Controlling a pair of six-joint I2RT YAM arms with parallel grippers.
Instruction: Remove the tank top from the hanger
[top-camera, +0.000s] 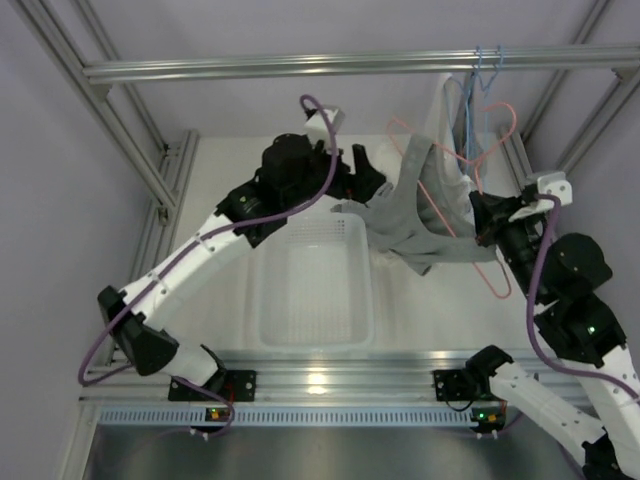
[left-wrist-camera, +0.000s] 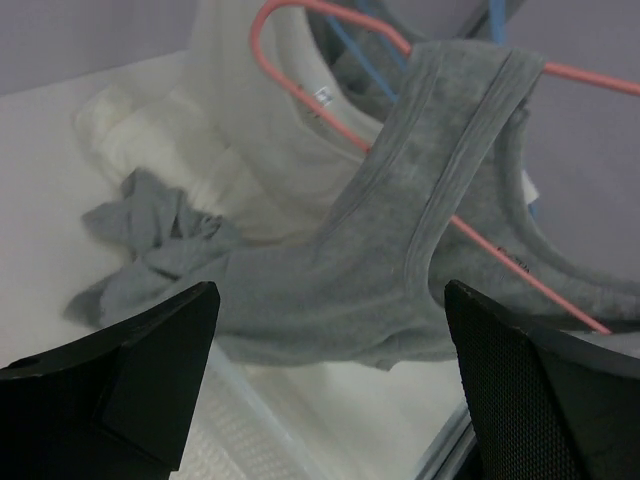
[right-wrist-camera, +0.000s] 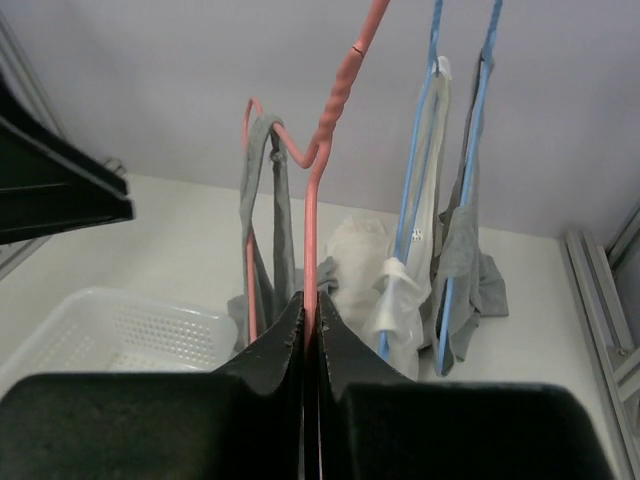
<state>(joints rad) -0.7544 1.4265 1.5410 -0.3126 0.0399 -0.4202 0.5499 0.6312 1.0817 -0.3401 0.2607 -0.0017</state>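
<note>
Tank top (left-wrist-camera: 380, 270): grey knit with ribbed edging, still on the hanger. One strap is looped over a bend of the wire. The body sags below in loose folds, and its lower end lies bunched by the far right corner of the basket (top-camera: 312, 346).

Hanger (right-wrist-camera: 310, 220): thin pink wire with a twisted neck, tilted well off level.

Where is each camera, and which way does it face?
Top external: above, behind, facing down at the table; left arm, right arm show.
Left wrist: on that arm, facing the grey tank top past the open left tool.
Right wrist: on that arm, facing along the pink hanger the shut right tool clamps.
Shared: both wrists see hanger and top.
</note>
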